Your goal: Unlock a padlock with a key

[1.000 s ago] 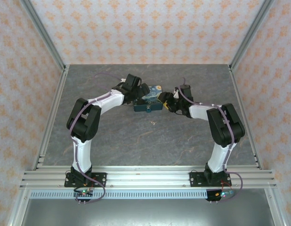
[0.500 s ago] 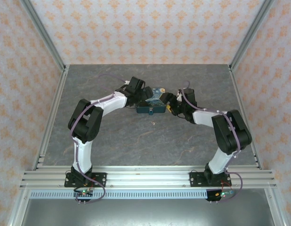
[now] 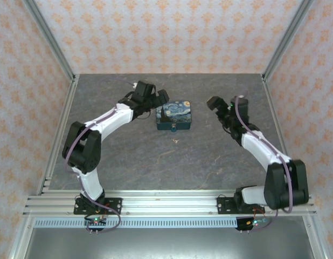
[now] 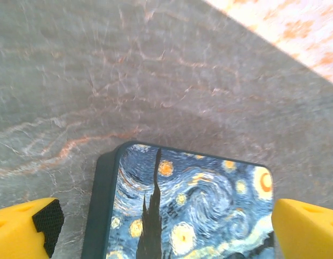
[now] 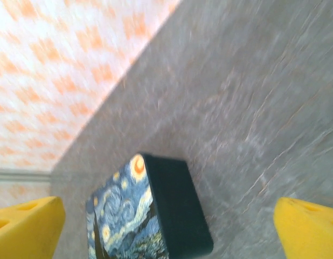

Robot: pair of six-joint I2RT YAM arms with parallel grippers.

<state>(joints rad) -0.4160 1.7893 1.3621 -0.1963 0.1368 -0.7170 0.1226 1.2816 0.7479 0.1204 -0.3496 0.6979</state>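
Note:
The key (image 3: pixel 176 140) is a tiny pale speck on the grey tabletop, just in front of the dark blue starry-night tin (image 3: pixel 174 116). The tin lies flat with its lid on. My left gripper (image 3: pixel 161 99) hovers open at the tin's far left corner. In the left wrist view its yellow fingers (image 4: pixel 23 229) stand wide apart, with the tin (image 4: pixel 188 205) below them and nothing held. My right gripper (image 3: pixel 214 103) is open to the right of the tin and apart from it. Its fingertips (image 5: pixel 309 229) frame the tin (image 5: pixel 155 216) from a distance.
Aluminium posts and patterned walls (image 3: pixel 166 32) enclose the grey table (image 3: pixel 129 156) on three sides. A rail (image 3: pixel 166 205) with both arm bases runs along the near edge. Bare tabletop lies in front of the key and along both sides.
Both grippers have drawn back from the tin, which now rests flat and free. The right arm swung well out to the right; the left arm mainly rose, staying near the tin.

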